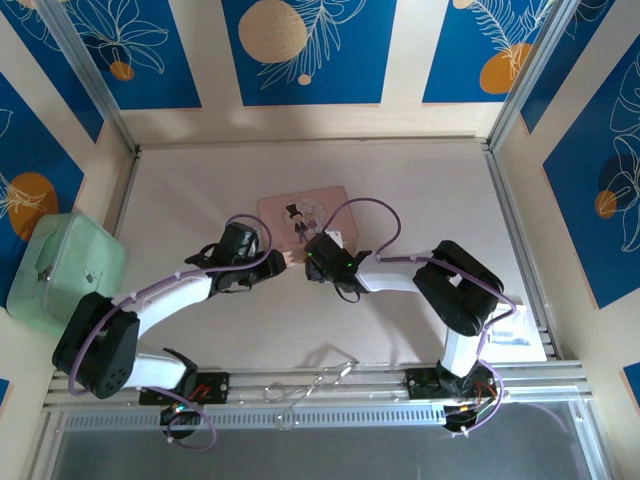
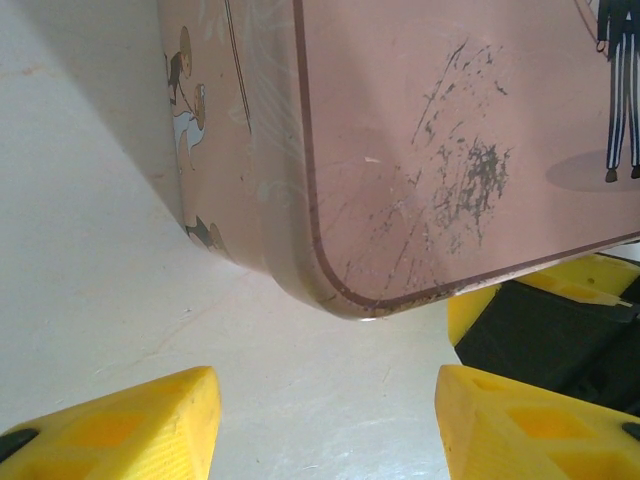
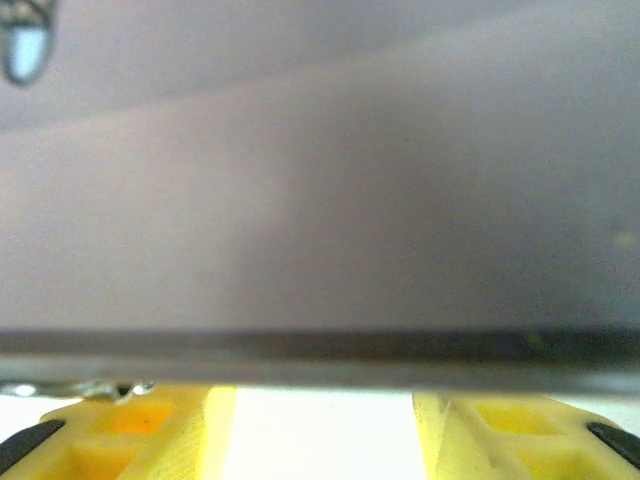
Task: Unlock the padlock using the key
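- In the top view my left fingers [image 1: 288, 261] and my right fingers [image 1: 312, 248] meet close together at the near edge of the pink tin [image 1: 275, 210], a little below the middle of the frame.
- My left fingers are released. In the left wrist view the two yellow tips stand wide apart at the bottom of the frame, with bare white surface [image 2: 90, 300] between them.
- Above them, a rounded and scratched corner of the tin takes the upper right of that view.
- At the right edge of the same view, the yellow tips of my right fingers show just beside the lower edge of the tin.
- My right fingers are released too. In the right wrist view the tips are apart at the bottom, with nothing between them, and the blurred side of the tin is just in front.
- I cannot tell where the padlock is. A small silvery blur [image 3: 25, 40] sits in the upper left corner of the right wrist view, and I cannot say what it is.
- A pale green box [image 1: 65, 265] stands at the left edge of the top view, well apart from the tin.
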### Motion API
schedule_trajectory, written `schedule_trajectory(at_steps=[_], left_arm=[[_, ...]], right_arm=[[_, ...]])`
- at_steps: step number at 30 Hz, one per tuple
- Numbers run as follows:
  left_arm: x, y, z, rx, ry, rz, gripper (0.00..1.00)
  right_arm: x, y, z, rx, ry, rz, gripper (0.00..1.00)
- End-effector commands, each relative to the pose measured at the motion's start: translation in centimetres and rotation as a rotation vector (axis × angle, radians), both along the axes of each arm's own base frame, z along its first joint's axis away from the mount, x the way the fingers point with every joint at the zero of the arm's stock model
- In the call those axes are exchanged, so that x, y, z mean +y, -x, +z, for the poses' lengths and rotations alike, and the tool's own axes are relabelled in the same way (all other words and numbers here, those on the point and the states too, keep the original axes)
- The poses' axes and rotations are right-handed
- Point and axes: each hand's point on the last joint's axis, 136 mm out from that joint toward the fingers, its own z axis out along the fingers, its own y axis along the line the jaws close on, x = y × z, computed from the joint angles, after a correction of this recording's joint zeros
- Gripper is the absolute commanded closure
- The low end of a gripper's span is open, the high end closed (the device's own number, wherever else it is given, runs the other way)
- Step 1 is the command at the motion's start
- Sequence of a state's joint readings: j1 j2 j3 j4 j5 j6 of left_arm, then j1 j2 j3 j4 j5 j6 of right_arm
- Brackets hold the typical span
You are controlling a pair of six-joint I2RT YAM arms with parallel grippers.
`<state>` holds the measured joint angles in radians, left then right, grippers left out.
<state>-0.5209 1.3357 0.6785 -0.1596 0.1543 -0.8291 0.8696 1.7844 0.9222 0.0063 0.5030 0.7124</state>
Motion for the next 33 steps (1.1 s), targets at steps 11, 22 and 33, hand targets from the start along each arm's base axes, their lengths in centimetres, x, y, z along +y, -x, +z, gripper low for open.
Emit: schedule_trajectory(at_steps=[11,22,33], left_arm=[[0.3,0.1,0.8,-0.002,0.0,-0.011,0.41],[0.3,0.1,0.9,-0.003,0.0,-0.011,0.41],[0.3,0.1,0.8,-0.004,0.008,-0.008,0.41]], right_arm=[[-0.2,-0.8,2.2,-0.052,-0.048,-0.018,0.49],[-0.3,-0.7,1.4,-0.02,-0.016,-0.051,0.49],[-0.6,-0.3,0.6,0.006,-0.017,-0.061,0.52]])
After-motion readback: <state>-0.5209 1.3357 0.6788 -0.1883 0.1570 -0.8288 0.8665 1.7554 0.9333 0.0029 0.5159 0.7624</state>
